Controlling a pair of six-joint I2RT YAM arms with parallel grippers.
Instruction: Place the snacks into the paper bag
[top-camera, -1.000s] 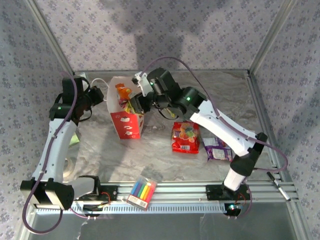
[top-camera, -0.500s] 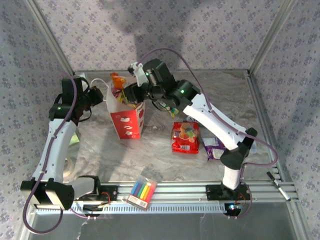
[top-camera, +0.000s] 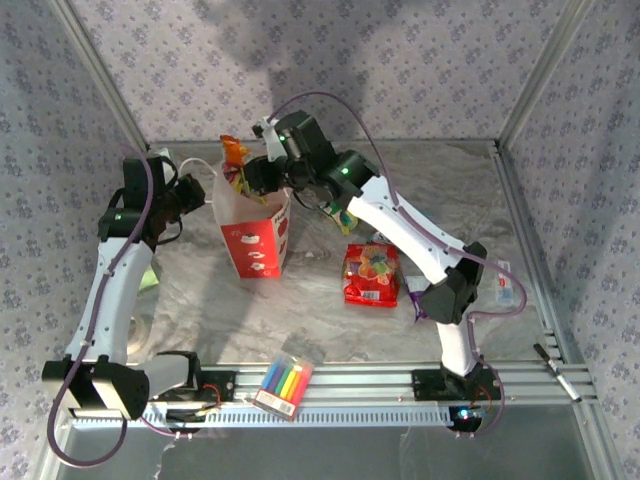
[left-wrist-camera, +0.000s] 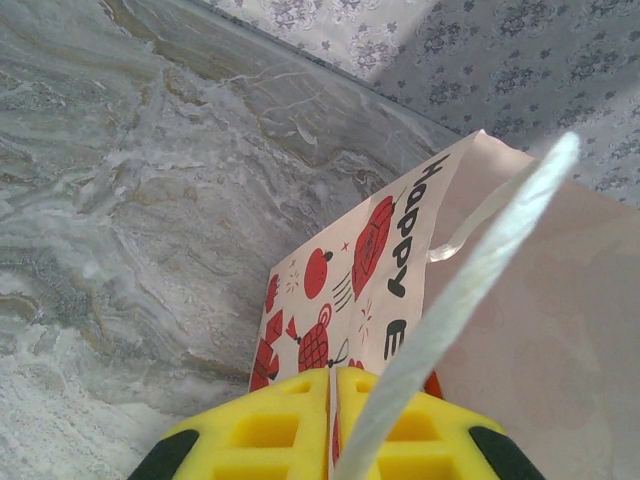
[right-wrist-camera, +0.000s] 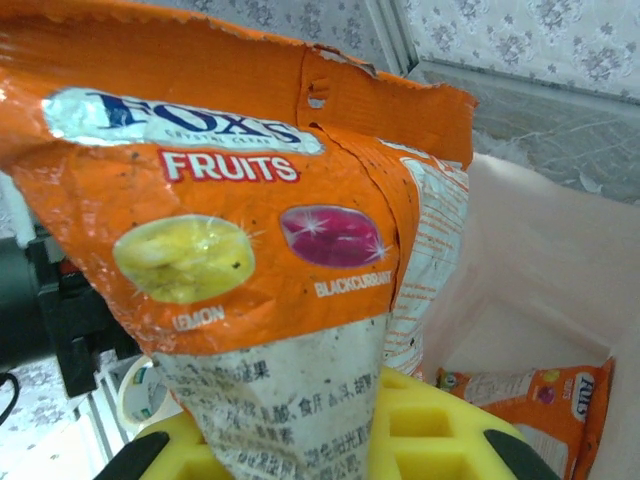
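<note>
Over the mouth of the bag (top-camera: 256, 232), the right claw (top-camera: 249, 178) is closed on an orange packet (right-wrist-camera: 230, 220), holding it above the opening. Deeper inside the bag lies a second orange packet (right-wrist-camera: 530, 398). At the bag's left rim the left claw (left-wrist-camera: 332, 405) is clamped shut on the paper wall, and the string handle (left-wrist-camera: 470, 290) crosses its pad. On the table (top-camera: 200, 300) the red packet (top-camera: 371, 273) lies right of the bag. The purple packet (top-camera: 415, 298) is just beyond it, partly under the right arm. The marker box (top-camera: 283, 385) rests by the near rail
</note>
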